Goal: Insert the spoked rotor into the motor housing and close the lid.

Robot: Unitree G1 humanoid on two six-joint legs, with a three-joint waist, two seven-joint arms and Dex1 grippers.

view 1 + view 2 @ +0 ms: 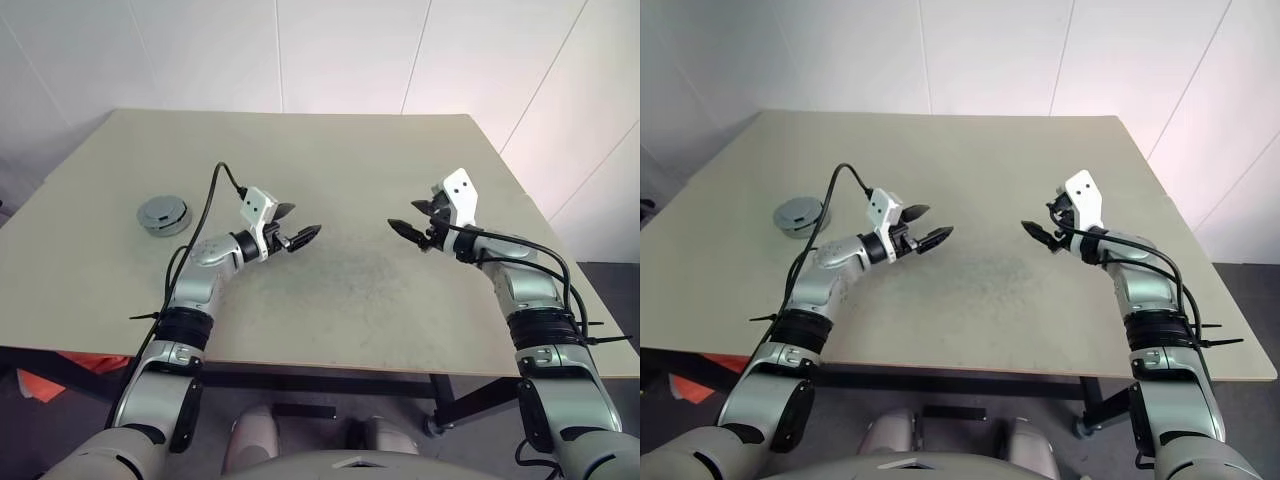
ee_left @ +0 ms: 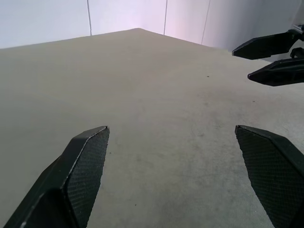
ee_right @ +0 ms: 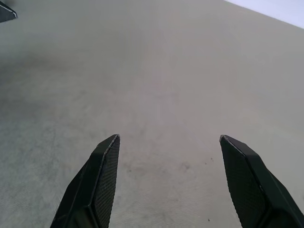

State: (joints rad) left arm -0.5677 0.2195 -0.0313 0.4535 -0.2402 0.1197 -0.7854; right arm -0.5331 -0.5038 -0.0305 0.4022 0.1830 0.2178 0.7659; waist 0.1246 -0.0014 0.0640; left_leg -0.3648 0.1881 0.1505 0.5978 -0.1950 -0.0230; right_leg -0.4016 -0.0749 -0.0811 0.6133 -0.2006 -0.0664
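lid (image 1: 163, 214): round grey metal disc, lying flat and face up on the table's left side, near the left edge, well apart from both grippers.
lid surface: a slightly raised round centre; any fine detail on the face is too small to make out.
lid seating: it looks thick, as if it rests on top of another round part, with a small notch or tab at its near right rim; what lies beneath is hidden.

Beige table (image 1: 330, 160) bears a grey lid (image 1: 163, 214) near its left edge
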